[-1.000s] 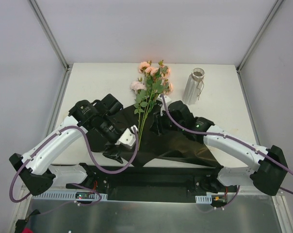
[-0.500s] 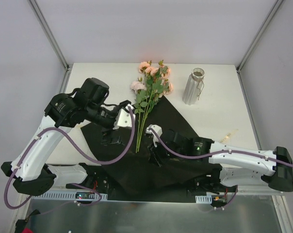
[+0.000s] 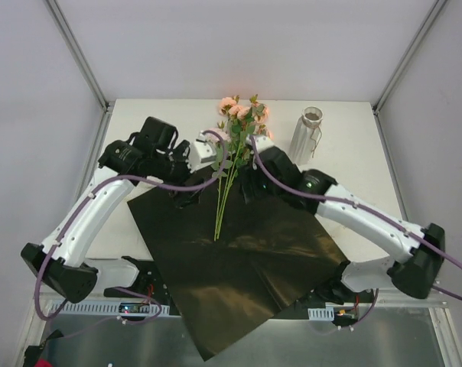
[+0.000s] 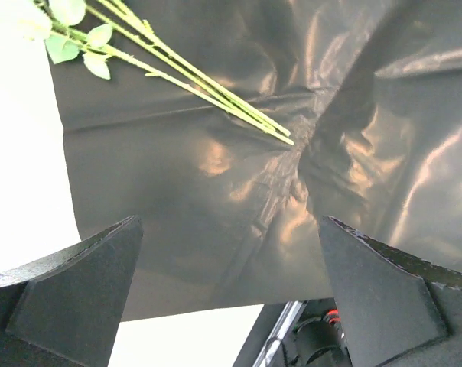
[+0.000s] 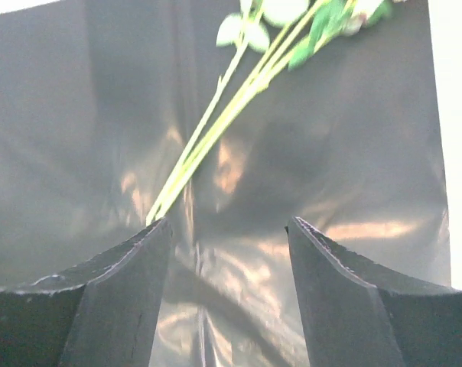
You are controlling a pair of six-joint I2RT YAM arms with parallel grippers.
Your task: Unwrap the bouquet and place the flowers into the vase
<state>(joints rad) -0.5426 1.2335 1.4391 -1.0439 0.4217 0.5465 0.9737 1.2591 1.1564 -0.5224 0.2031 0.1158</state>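
Note:
The bouquet lies unwrapped: its glossy black paper [image 3: 239, 260] is spread flat on the table, and the flowers [image 3: 242, 122] rest on the paper's far corner, peach-pink heads away from me and thin stems [image 3: 219, 214] pointing toward me. The pale ribbed vase [image 3: 310, 136] stands upright to the right of the blooms. My left gripper [image 3: 187, 196] hovers open just left of the stems [image 4: 200, 84], and its fingers [image 4: 70, 290] are wide apart over the paper. Just right of the stems [image 5: 216, 115], my right gripper [image 3: 246, 189] is also open with nothing between its fingers [image 5: 346, 306].
The paper's near corner [image 3: 208, 353] hangs past the table's front edge over the arm bases. White enclosure walls and metal posts [image 3: 78, 53] border the table at left, right and back.
The black paper has gone from bunched under the grippers to lying spread flat. Both grippers let go of it and moved away from me to either side of the stems; the right one opened.

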